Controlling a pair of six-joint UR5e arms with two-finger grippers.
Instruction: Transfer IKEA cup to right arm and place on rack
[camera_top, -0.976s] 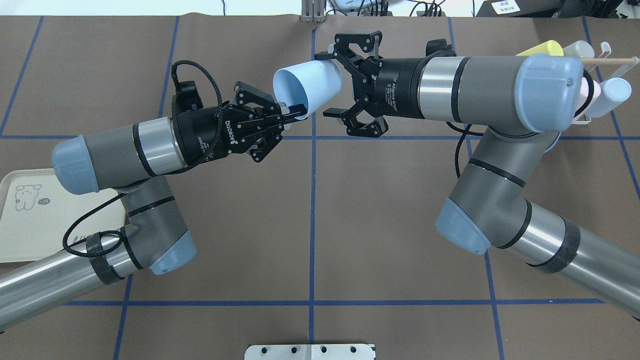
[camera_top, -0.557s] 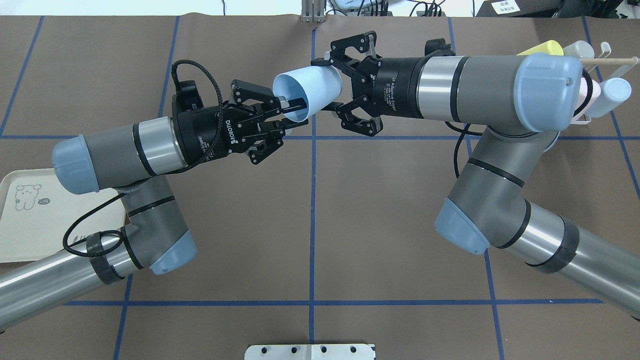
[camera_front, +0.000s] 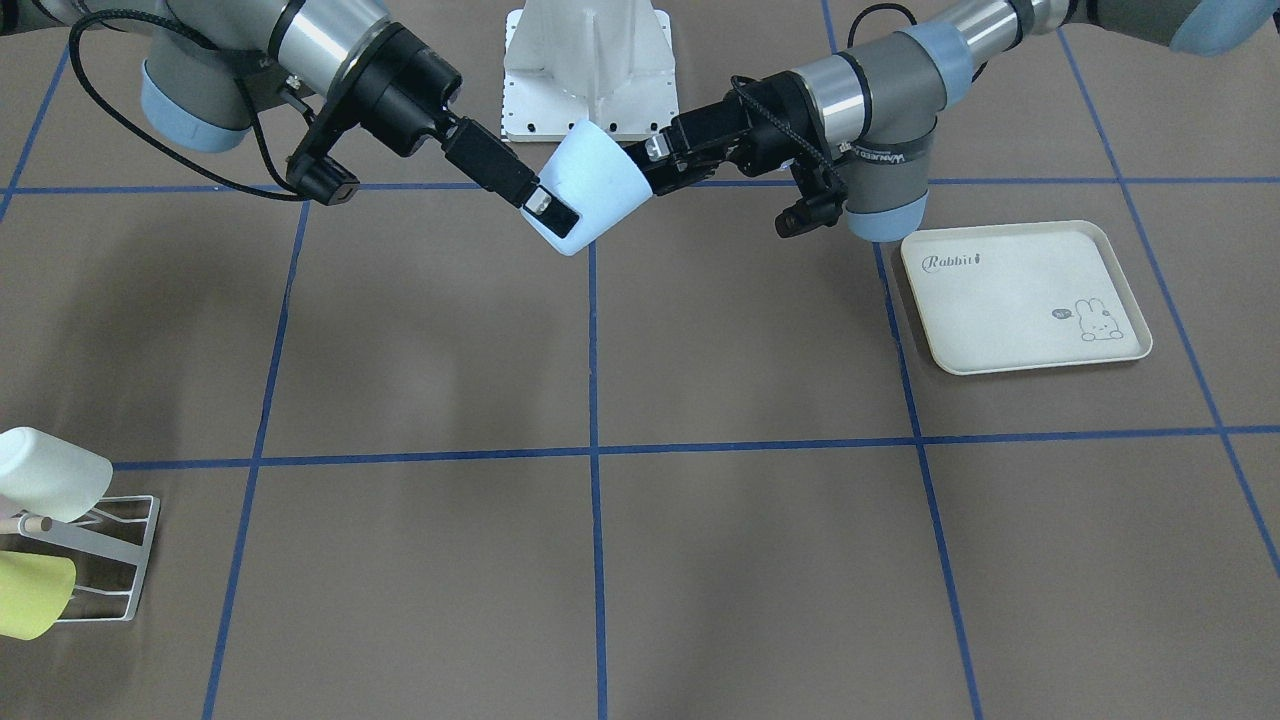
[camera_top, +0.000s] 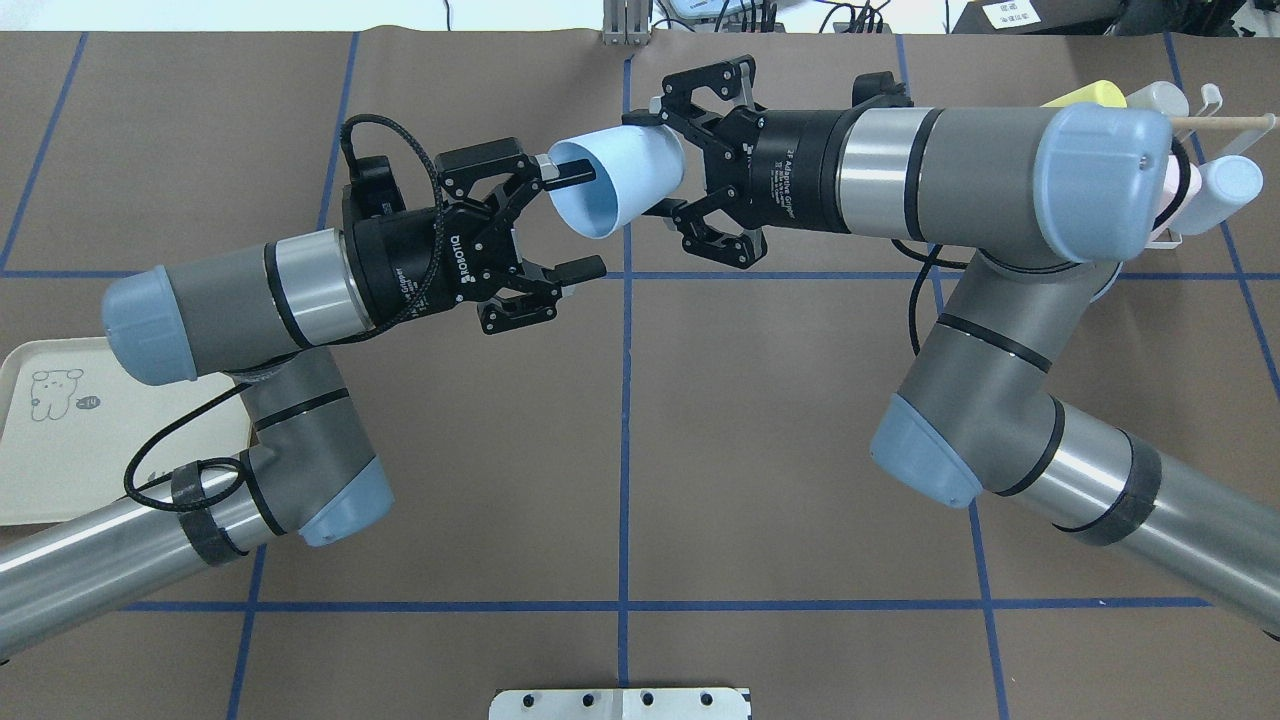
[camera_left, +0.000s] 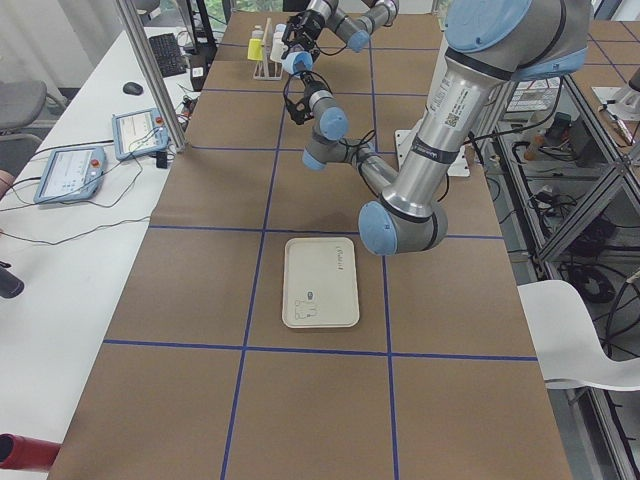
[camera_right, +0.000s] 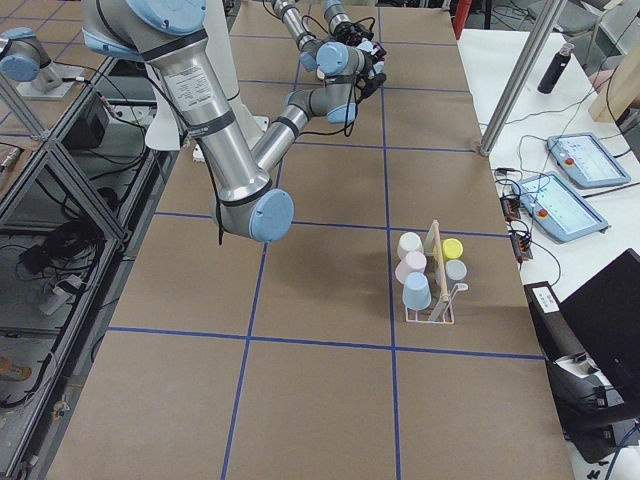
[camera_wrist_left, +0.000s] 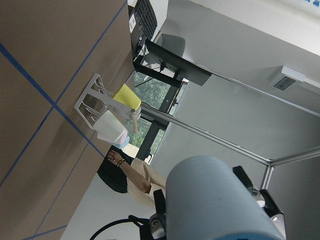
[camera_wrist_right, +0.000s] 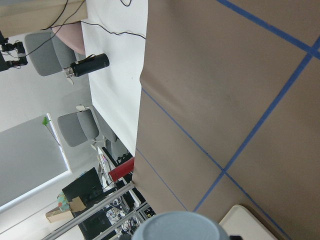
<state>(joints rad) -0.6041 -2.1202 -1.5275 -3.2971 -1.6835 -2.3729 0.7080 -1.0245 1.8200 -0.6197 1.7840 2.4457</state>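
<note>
Well above the table, my right gripper gripped the cup by its base; my left gripper stood spread, one finger at the rim.

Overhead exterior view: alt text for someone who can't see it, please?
Above a brown table, the right claw grips a light-blue cup by its base; the left claw is open at the cup's mouth. A cup rack stands top right.

Cup between left claw and right claw, rack far right, tray near left.
</note>
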